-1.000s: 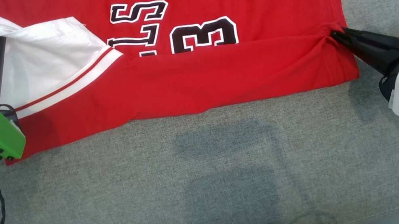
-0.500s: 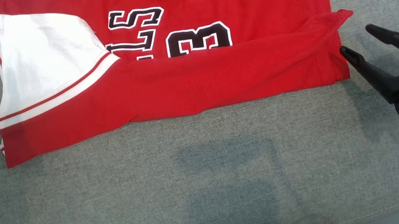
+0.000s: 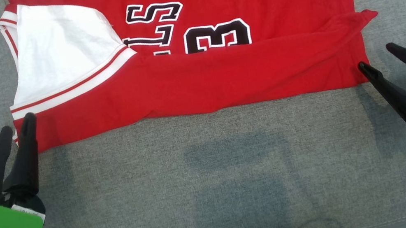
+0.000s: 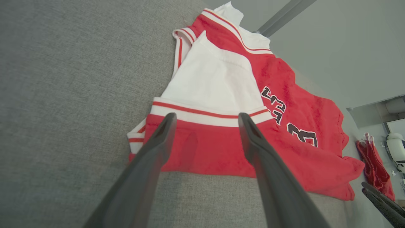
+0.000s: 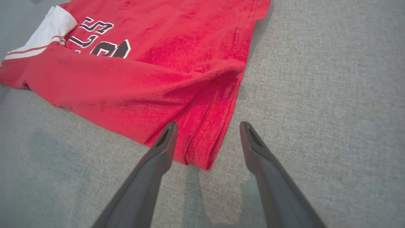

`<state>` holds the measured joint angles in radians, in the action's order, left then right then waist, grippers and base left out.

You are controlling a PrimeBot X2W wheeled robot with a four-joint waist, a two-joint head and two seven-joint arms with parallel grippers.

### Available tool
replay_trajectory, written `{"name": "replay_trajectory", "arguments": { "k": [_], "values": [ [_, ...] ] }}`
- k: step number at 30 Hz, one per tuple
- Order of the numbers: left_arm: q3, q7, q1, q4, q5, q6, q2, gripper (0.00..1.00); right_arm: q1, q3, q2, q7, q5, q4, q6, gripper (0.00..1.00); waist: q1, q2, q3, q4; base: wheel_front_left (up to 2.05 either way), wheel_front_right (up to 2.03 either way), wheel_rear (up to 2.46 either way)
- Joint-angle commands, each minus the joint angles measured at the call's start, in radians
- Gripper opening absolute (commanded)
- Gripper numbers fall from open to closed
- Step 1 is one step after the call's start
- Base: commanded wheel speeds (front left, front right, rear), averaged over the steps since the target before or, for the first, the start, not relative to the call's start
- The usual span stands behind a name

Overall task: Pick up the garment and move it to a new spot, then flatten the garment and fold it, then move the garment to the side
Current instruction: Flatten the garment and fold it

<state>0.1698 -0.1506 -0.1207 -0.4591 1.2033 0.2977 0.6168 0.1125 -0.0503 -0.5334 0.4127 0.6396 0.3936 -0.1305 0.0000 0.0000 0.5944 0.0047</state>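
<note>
Both grippers have let go of the red garment [image 3: 221, 73] they were pinching a second ago and have drawn back from its two ends. The left gripper [image 3: 17, 124] has come in from the far side edge to the near corner. It stands with its fingers spread wide and holds nothing, as the left wrist view makes plain. The garment's near left corner lies just ahead of its fingertips, with the white striped sleeve panel [image 3: 64, 59] farther out beyond them. Whether the tips touch the cloth cannot be told. The right gripper [image 3: 375, 55] is likewise spread wide and empty. The garment's near right corner, a doubled hem, sits just ahead of its fingers and partly in the gap between them, with one fingertip right beside the red edge. The garment lies folded lengthwise on the grey fabric surface [image 3: 214, 179], stretching away from each gripper toward the other, black lettering [image 3: 216, 36] showing above the fold (one small flap of hem pokes out on the right gripper's side). Well beyond the left gripper's fingers, past the garment, a second bit of red cloth [image 4: 375, 164] lies apart.
</note>
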Motion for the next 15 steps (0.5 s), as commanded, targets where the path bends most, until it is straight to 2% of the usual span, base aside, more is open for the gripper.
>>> {"name": "replay_trajectory", "arguments": {
  "k": [1,6,15],
  "values": [
    [0.006,-0.005,-0.027,0.008,0.01,-0.008,-0.005,1.0,0.013,0.008,0.009,0.006,-0.013,-0.007,0.0,1.0,0.0,0.0,0.012,0.013,0.0,0.0,0.0],
    [0.053,-0.038,-0.067,0.047,0.024,-0.019,-0.025,1.0,0.01,0.032,0.052,0.024,-0.021,-0.024,0.0,1.0,0.0,0.0,0.022,0.023,0.0,0.0,0.0],
    [0.065,-0.086,-0.04,0.099,0.045,0.011,-0.01,1.0,-0.047,0.015,0.113,0.02,-0.034,-0.043,0.0,1.0,0.0,0.0,0.013,0.013,0.0,0.0,0.0]
  ]
}}
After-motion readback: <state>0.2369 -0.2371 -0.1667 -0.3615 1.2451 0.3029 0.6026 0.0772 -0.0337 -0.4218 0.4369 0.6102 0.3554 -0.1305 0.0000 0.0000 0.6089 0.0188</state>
